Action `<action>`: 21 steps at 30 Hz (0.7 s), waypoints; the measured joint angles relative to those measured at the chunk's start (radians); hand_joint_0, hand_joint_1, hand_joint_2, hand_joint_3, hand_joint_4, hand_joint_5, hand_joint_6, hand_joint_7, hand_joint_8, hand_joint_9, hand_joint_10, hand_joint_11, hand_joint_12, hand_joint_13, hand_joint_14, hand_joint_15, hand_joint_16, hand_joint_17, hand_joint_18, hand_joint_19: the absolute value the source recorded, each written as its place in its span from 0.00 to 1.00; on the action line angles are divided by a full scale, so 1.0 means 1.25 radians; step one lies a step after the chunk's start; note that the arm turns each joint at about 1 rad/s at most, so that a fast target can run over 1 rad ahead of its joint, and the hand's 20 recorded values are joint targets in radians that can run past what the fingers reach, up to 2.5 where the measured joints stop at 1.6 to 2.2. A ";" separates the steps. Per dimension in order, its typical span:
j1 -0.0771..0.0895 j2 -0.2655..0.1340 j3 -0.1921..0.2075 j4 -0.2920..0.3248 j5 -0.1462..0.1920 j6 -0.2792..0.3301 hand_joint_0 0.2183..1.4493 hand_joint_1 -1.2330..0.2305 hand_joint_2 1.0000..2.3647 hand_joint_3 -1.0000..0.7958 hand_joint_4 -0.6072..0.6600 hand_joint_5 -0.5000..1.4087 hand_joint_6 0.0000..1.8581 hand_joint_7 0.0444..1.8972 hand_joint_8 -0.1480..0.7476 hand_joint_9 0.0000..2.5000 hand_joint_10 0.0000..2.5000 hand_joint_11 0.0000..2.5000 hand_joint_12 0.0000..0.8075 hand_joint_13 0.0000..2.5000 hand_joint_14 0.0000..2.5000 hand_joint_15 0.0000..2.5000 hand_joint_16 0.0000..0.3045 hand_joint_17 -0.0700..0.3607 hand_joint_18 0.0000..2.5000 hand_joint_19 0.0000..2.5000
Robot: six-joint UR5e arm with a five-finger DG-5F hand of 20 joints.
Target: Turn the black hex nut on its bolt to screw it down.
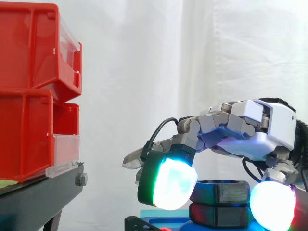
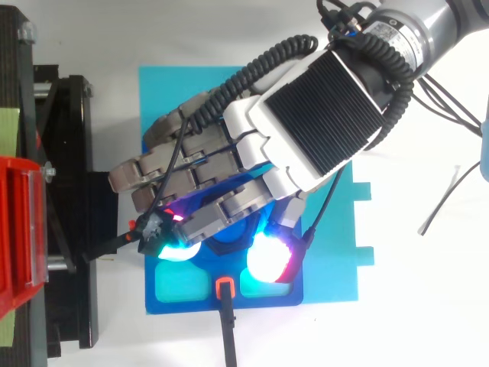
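Faceted black hex nut (image 1: 224,192), hand (image 1: 255,137) curled round

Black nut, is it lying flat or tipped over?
Flat. In the side view the black hex nut sits level beneath the hand, and its top rim runs straight across.

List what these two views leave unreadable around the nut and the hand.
- Top view: the hand covers part of the black hex nut.
- Side view: the hand overlaps both ends of the nut, so any grip is unreadable.
- Both views: the bolt is buried under nut and hand, so how far down the nut sits is unclear.
- Side view: the bottom edge cuts off the blue base.
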 measured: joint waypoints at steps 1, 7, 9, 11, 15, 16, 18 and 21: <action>0.000 0.000 0.000 0.000 0.000 0.000 0.18 0.56 0.00 0.28 0.80 0.20 0.34 0.43 0.56 0.26 0.00 0.09 0.46 0.24 0.00 0.07 0.21 0.49 0.27 0.24; -0.002 0.000 0.000 0.002 -0.001 0.000 0.13 0.64 0.00 0.28 0.84 0.21 0.32 0.47 0.60 0.26 0.00 0.08 0.51 0.25 0.00 0.07 0.23 0.54 0.28 0.24; -0.002 0.000 0.000 0.002 -0.001 0.000 0.12 0.66 0.00 0.28 0.83 0.20 0.31 0.48 0.60 0.26 0.00 0.09 0.52 0.25 0.00 0.07 0.24 0.54 0.28 0.24; -0.002 0.000 0.000 0.003 -0.001 0.000 0.13 0.68 0.00 0.28 0.83 0.20 0.31 0.48 0.60 0.26 0.00 0.09 0.51 0.24 0.00 0.07 0.24 0.54 0.28 0.24; -0.003 0.000 0.000 0.003 -0.001 0.000 0.13 0.71 0.00 0.28 0.83 0.21 0.31 0.49 0.60 0.26 0.00 0.08 0.51 0.24 0.00 0.07 0.24 0.54 0.28 0.24; -0.003 0.000 0.000 0.003 -0.001 0.000 0.13 0.72 0.00 0.28 0.83 0.21 0.31 0.49 0.60 0.26 0.00 0.08 0.51 0.24 0.00 0.07 0.23 0.54 0.28 0.24; -0.003 0.000 0.000 0.002 -0.001 0.000 0.13 0.73 0.00 0.28 0.82 0.21 0.31 0.49 0.60 0.26 0.00 0.08 0.51 0.24 0.00 0.07 0.23 0.54 0.27 0.24; -0.004 0.000 0.000 0.003 -0.004 0.000 0.13 0.74 0.00 0.28 0.82 0.21 0.31 0.50 0.59 0.26 0.00 0.09 0.51 0.24 0.00 0.07 0.23 0.54 0.27 0.24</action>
